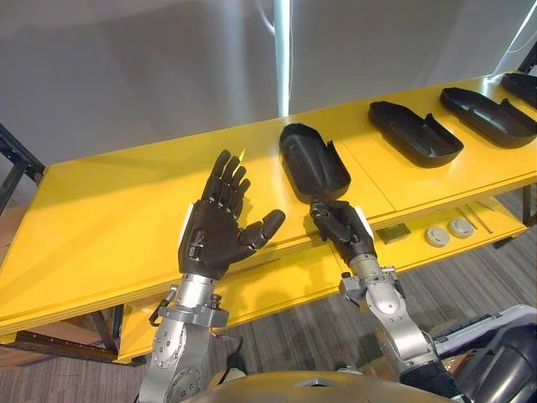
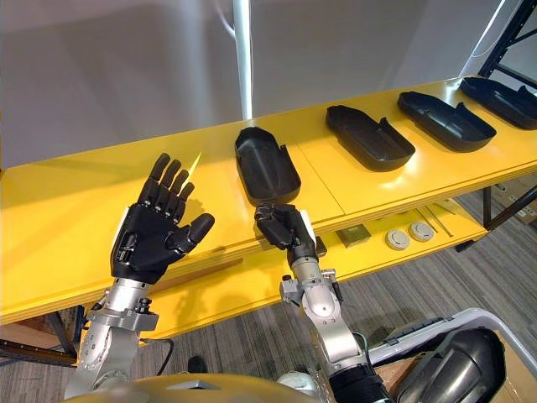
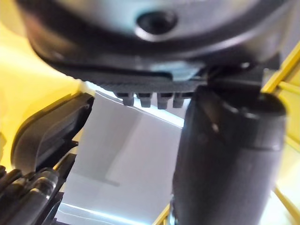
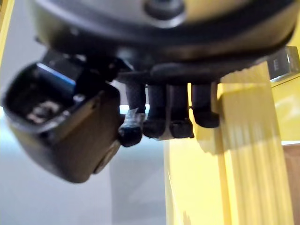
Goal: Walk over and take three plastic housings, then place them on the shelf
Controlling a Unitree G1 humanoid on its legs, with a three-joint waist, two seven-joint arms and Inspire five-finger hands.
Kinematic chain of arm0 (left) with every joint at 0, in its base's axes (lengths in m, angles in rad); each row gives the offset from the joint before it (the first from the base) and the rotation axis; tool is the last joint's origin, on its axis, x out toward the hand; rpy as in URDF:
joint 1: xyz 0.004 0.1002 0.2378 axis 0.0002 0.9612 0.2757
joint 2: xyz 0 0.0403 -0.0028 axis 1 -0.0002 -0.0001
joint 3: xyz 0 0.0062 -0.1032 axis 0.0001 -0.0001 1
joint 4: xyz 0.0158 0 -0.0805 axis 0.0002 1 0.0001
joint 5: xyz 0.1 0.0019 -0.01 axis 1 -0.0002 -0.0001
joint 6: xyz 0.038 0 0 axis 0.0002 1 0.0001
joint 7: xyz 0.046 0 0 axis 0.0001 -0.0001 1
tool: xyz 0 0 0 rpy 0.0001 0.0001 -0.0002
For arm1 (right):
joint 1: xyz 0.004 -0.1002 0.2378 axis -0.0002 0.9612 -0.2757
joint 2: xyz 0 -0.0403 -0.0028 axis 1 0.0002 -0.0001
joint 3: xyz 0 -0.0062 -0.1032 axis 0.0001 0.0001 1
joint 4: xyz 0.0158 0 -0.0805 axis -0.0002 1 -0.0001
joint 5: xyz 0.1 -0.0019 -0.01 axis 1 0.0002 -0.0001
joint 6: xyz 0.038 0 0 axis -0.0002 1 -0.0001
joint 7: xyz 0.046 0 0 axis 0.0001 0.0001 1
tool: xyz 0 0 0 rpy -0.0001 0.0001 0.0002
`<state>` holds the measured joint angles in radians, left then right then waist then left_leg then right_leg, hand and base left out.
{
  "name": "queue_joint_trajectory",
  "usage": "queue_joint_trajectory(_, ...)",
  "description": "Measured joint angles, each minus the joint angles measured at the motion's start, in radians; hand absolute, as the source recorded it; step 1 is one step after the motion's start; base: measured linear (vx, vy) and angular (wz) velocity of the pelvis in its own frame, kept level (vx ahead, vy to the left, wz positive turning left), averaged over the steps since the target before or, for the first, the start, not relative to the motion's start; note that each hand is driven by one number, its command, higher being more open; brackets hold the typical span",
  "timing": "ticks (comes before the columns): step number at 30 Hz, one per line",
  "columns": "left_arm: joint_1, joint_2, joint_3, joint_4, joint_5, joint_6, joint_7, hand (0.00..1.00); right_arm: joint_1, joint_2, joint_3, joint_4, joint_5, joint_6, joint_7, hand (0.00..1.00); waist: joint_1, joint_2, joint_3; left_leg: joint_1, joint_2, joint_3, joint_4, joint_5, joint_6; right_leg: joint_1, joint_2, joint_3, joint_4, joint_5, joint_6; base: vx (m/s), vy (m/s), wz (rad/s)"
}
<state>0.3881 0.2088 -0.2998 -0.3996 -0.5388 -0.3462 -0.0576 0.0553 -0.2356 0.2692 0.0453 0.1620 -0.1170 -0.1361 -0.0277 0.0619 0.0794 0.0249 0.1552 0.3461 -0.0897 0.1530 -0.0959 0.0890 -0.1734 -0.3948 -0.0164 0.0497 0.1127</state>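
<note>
The right hand (image 1: 340,225) hangs at the front edge of the yellow table (image 1: 101,218), fingers curled on nothing I can see, just short of the nearest plastic housing (image 1: 312,159); the left hand (image 1: 220,231) is raised beside it, fingers spread and empty. The first pick looks to be the step in hand: the right hand must uncurl and reach over that housing's near rim. Three more housings (image 1: 415,133) lie farther along the table, to the right.

Workshop-like assembly area, long yellow workbench (image 1: 101,206), row of black plastic housings (image 1: 312,159), grey carpet floor (image 1: 503,273)
</note>
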Motion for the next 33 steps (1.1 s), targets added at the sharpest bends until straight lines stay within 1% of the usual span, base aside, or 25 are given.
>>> queue_joint_trajectory(5,-0.006,-0.005,0.0,0.0,0.0,0.002,-0.008,1.0,-0.042,0.004,-0.006,0.04,0.004,0.006,0.001,0.0,0.001,0.0,0.0,-0.001,0.0,-0.004,0.0,0.003,0.001,0.002,0.0,-0.005,0.002,0.0,0.0,0.0,-0.001,0.01)
queue_joint_trajectory(9,-0.038,-0.008,0.001,0.001,0.0,0.006,-0.018,1.0,-0.09,0.005,-0.016,0.085,0.025,0.024,0.004,0.0,0.003,-0.001,0.001,-0.001,0.0,-0.013,0.0,0.006,0.002,0.003,0.0,-0.014,0.004,0.0,0.0,-0.01,-0.002,0.05)
queue_joint_trajectory(17,-0.046,-0.014,0.003,0.001,0.001,0.024,-0.021,1.0,-0.154,0.007,-0.035,0.139,0.051,0.057,0.018,0.0,0.004,-0.008,0.005,-0.002,0.002,-0.02,0.0,0.012,0.006,0.003,0.001,-0.018,0.008,-0.001,0.0,0.0,0.0,0.0)
queue_joint_trajectory(23,-0.047,-0.014,0.003,0.001,0.001,0.024,-0.031,1.0,-0.19,0.008,-0.053,0.168,0.058,0.081,0.017,0.0,0.014,-0.012,0.011,-0.006,0.003,-0.025,0.0,0.015,0.009,0.002,0.002,-0.023,0.008,-0.001,0.0,0.0,0.0,0.01)
queue_joint_trajectory(26,-0.056,-0.014,0.004,0.001,0.001,0.029,-0.034,1.0,-0.2,0.008,-0.066,0.177,0.063,0.083,0.017,0.0,0.023,-0.016,0.013,-0.011,0.002,-0.031,0.0,0.017,0.009,0.002,0.002,-0.027,0.009,-0.001,0.0,0.01,-0.002,0.04)
queue_joint_trajectory(29,-0.078,-0.014,0.007,0.001,0.001,0.03,-0.034,1.0,-0.225,0.008,-0.075,0.197,0.09,0.083,0.019,0.0,0.022,-0.018,0.017,-0.017,0.002,-0.039,0.0,0.022,0.009,0.002,0.001,-0.035,0.013,0.0,0.0,0.02,-0.008,0.08)
queue_joint_trajectory(33,-0.08,-0.016,0.024,0.002,0.001,0.042,-0.035,1.0,-0.271,0.009,-0.083,0.252,0.101,0.082,0.02,0.0,0.023,-0.011,0.023,-0.015,0.002,-0.045,0.0,0.025,0.005,0.003,0.002,-0.04,0.014,0.0,0.0,0.0,-0.006,0.03)
